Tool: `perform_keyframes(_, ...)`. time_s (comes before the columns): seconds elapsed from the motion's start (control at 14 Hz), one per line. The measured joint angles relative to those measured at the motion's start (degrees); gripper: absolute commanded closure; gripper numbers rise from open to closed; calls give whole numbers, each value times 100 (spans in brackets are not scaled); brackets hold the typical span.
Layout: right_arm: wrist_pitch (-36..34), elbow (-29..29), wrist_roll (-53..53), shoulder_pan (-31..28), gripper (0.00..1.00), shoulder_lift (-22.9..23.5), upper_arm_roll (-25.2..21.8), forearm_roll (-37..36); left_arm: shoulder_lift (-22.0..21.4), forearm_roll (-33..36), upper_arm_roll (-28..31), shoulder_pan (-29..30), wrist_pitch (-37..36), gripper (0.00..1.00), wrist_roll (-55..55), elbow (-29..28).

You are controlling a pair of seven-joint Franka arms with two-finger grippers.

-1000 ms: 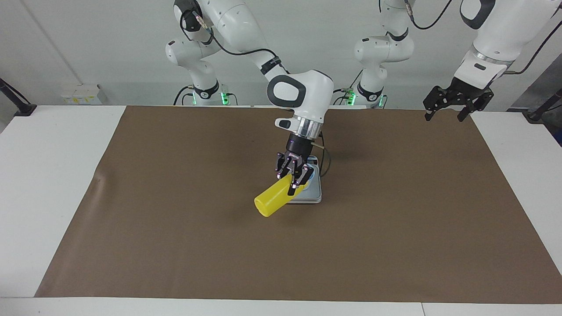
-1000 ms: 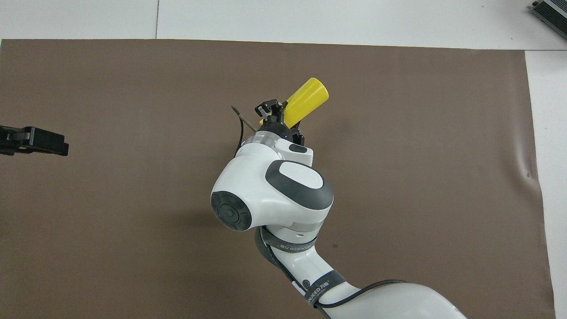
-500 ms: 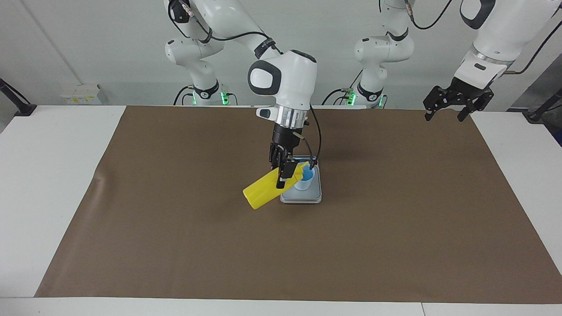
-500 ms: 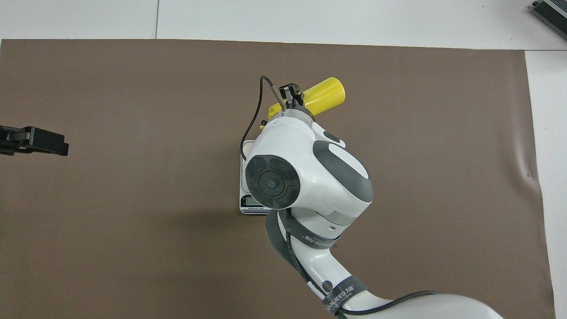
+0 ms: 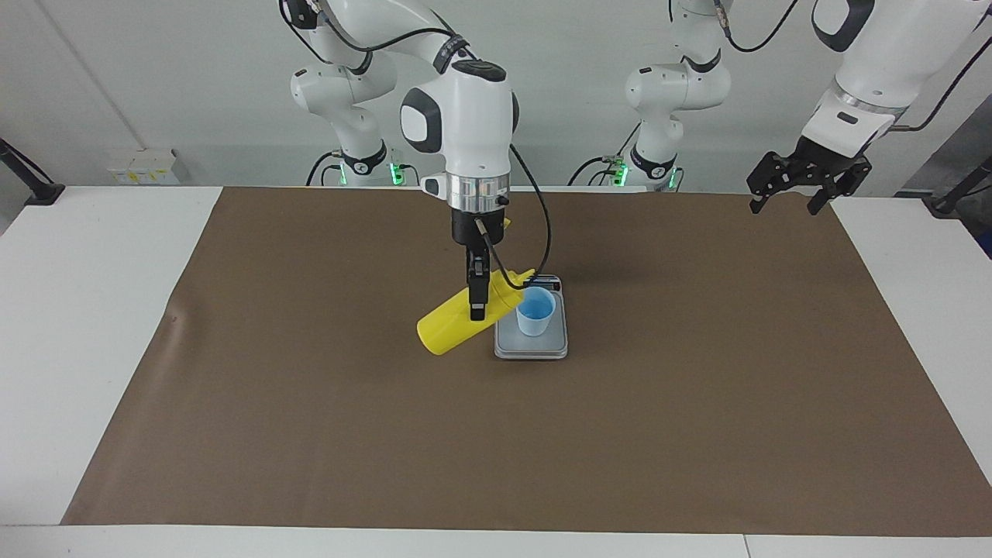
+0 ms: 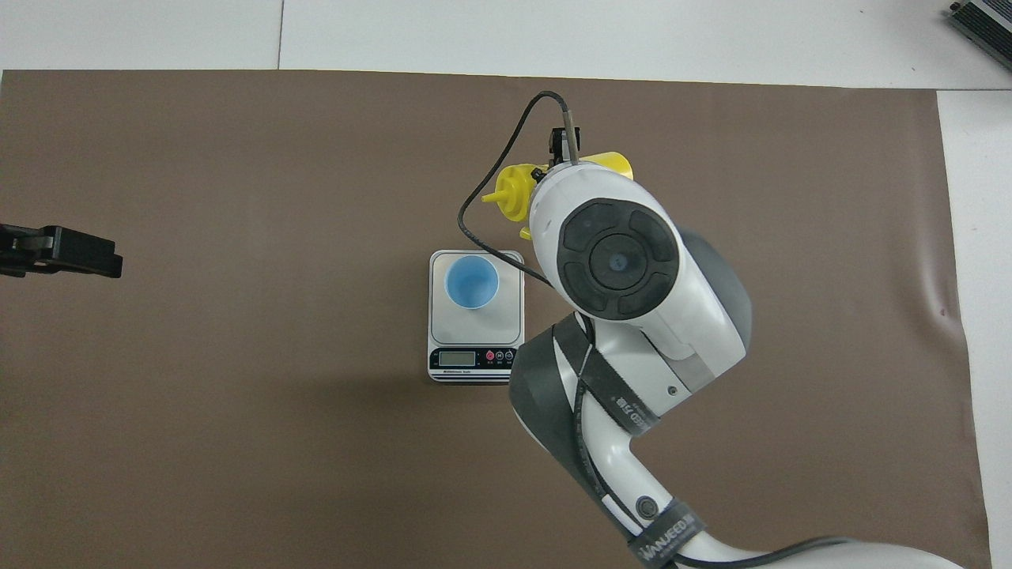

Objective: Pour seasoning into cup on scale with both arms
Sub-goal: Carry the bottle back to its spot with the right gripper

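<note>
Right gripper (image 5: 479, 298) was clamped across the middle of the yellow bottle (image 5: 457, 325), fingers pointing down at a slant. I had the bottle tilted, not upright: in the facing view its long axis ran from the flat base at about 8 o'clock up to the nozzle at about 2 o'clock. The nozzle tip sat well above the cup's rim and off to one side, not over the opening.

The blue cup (image 5: 535, 311) stood upright on the scale (image 5: 532, 346), at roughly 3 o'clock from the gripper in that view. From overhead the cup (image 6: 472, 282) lay at about 7 o'clock from the nozzle and clearly apart from it.

The scale's display end pointed toward the robots, mid-mat on the brown mat (image 5: 697, 387).

My read: the next move turns on that nozzle-to-cup line. The nozzle points slightly upward, so nothing should be flowing.

Left gripper (image 5: 806, 182) hung open and waiting over the mat's corner at the left arm's end, well apart from the cup. The right arm was much nearer.
</note>
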Motion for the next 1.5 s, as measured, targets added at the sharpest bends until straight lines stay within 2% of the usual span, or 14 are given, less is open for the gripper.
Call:
perform_keyframes(0.29, -18, -5, -469, -487, 100, -250, -12, 1378, 0, 0, 0, 0, 0, 0, 0, 0)
perform_keyframes(0.71, -160, -214, -969, -1265, 100, -464, -25, 2982, 0, 0, 0, 0, 0, 0, 0, 0)
perform_keyframes(1.07, -919, -594, -2778, -2223, 100, -646, -39, 4649, 0, 0, 0, 0, 0, 0, 0, 0)
perform_keyframes(1.5, -1664, -1489, -4942, -3390, 100, -757, -50, 5858, 0, 0, 0, 0, 0, 0, 0, 0)
